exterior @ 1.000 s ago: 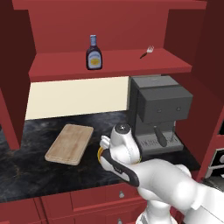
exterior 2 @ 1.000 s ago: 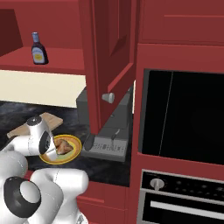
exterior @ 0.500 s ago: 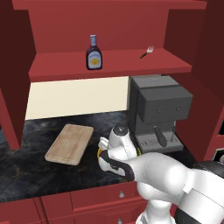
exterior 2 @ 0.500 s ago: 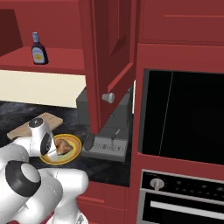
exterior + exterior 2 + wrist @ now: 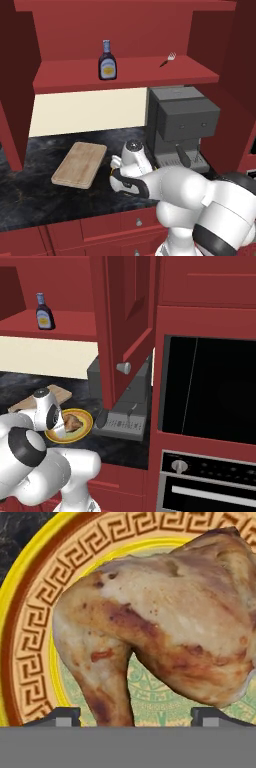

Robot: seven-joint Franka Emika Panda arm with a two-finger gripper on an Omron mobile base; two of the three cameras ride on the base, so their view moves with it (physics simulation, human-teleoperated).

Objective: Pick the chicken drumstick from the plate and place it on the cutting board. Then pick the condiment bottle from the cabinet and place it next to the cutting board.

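Golden-brown, the chicken drumstick [image 5: 165,622] lies on the plate [image 5: 30,612] directly ahead of the hand [image 5: 135,716], its thick body at the upper right of the hand view and its tapered leg running down to the lower left, between the two fingertips [image 5: 60,716]. These stand apart on either side of the leg, clamped on nothing yet; the grasp looks to depend on closing across that narrow leg.

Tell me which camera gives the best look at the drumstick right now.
The hand view: the chicken drumstick is seen close up on the plate, with both fingertips low at either side. The right base view shows it small, partly behind the arm. In the left base view the arm covers that spot.
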